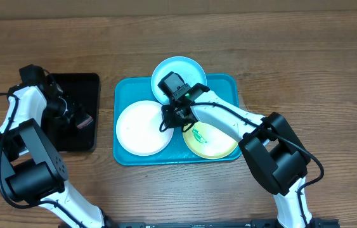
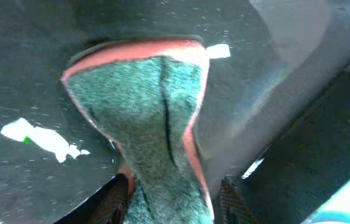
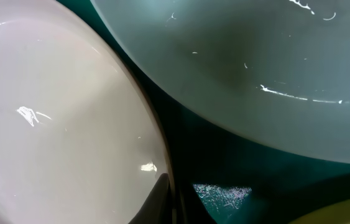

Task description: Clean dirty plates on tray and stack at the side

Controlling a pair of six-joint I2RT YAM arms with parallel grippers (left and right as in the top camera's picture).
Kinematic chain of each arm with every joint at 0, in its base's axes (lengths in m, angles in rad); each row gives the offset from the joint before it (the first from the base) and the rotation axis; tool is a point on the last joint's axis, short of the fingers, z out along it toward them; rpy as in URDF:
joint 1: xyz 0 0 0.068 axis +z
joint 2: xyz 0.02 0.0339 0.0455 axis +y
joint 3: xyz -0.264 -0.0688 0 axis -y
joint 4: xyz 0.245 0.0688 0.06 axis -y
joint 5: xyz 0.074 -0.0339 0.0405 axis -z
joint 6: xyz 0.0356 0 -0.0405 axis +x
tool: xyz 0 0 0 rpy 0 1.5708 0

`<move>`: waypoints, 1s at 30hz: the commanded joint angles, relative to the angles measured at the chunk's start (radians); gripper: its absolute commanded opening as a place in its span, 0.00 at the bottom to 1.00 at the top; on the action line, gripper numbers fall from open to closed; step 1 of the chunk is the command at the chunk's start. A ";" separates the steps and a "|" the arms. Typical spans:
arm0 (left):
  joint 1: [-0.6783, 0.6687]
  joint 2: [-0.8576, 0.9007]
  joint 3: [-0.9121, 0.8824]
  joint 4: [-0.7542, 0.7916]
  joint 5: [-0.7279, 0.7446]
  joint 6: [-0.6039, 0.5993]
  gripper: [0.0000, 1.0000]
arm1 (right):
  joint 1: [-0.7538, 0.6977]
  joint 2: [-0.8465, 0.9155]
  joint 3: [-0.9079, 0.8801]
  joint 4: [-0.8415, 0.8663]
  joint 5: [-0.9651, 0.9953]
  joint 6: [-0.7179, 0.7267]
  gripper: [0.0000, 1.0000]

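The turquoise tray (image 1: pixel 226 88) holds three plates. The white plate (image 1: pixel 139 130) lies at its left, the yellow-green plate (image 1: pixel 216 142) with teal-green smears at its right, and the light cyan plate (image 1: pixel 179 68) overhangs its far rim. My right gripper (image 1: pixel 170 116) is at the white plate's right edge. In the right wrist view its fingers (image 3: pixel 170 202) pinch the rim of the white plate (image 3: pixel 56 124), with the cyan plate (image 3: pixel 255 56) beyond. My left gripper (image 1: pixel 82 120) hovers over the black tray, closing (image 2: pixel 176 190) on a green sponge (image 2: pixel 143 106) with a pink edge.
A smaller black tray (image 1: pixel 77 85) sits left of the turquoise one. Its surface (image 2: pixel 25 74) carries white reflections (image 2: pixel 38 137). Bare turquoise tray floor (image 3: pixel 224 162) shows between the plates. Wooden table surrounds both trays.
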 commanded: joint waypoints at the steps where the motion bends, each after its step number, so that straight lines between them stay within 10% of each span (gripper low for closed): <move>1: -0.017 -0.013 -0.005 0.005 -0.152 -0.036 0.47 | -0.003 -0.023 -0.008 0.000 0.014 0.005 0.04; 23: -0.034 -0.013 -0.016 0.067 -0.137 -0.071 0.38 | -0.003 -0.023 -0.008 -0.002 0.014 0.005 0.04; 30: -0.031 -0.014 -0.009 0.053 -0.138 -0.070 0.04 | -0.003 -0.023 -0.008 -0.005 0.014 0.005 0.04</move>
